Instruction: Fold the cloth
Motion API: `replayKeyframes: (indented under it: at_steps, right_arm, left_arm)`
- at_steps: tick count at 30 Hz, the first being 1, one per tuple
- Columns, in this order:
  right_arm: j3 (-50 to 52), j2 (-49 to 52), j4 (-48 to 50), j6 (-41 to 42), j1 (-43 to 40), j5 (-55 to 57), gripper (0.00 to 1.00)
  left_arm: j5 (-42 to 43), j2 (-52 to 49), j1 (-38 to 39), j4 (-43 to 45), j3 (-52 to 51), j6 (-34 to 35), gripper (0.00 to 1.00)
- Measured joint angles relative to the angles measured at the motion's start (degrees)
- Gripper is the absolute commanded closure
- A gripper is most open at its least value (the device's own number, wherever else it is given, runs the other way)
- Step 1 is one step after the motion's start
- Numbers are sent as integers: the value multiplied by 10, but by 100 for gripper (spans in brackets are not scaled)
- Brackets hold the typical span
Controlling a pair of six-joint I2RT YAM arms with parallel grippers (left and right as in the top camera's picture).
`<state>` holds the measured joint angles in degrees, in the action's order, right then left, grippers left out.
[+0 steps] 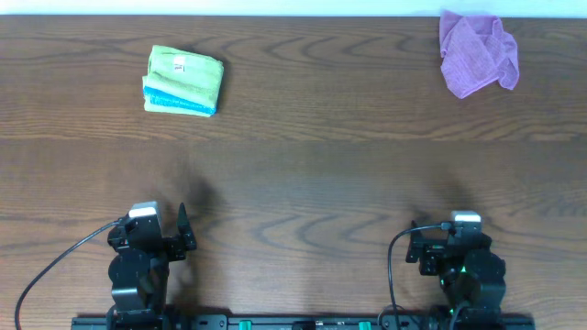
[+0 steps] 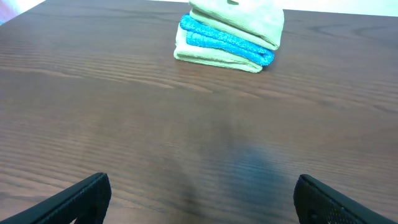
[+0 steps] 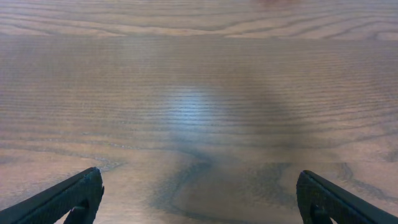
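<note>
A crumpled purple cloth (image 1: 477, 53) lies at the far right of the wooden table (image 1: 312, 174). A stack of folded green and blue cloths (image 1: 182, 81) sits at the far left; it also shows at the top of the left wrist view (image 2: 230, 34). My left gripper (image 1: 183, 236) is at the near left edge, open and empty, its fingers wide apart over bare wood (image 2: 202, 199). My right gripper (image 1: 417, 247) is at the near right edge, open and empty (image 3: 199, 199). Both are far from the cloths.
The table's far edge runs along a pale wall (image 1: 293, 7). The arm bases sit on a rail (image 1: 303, 321) at the near edge, with a cable (image 1: 55, 266) looping from the left arm.
</note>
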<state>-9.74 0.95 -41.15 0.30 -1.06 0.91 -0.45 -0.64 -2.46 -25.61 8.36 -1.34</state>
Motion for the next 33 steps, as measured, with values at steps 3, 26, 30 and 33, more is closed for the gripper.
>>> replayKeyframes:
  at_steps: [3,26,30,33]
  right_arm:
    - [0,0,0,0,0,0,1]
    - [-12,56,60,55,-17,2,1]
    - [-74,179,86,87,-47,3,1]
    - [-202,331,82,102,-76,4,1]
  left_arm:
    - [0,0,0,0,0,0,5]
    - [0,0,0,0,0,0,5]
    - [0,0,0,0,0,0,5]
    - [0,1,0,0,0,0,5]
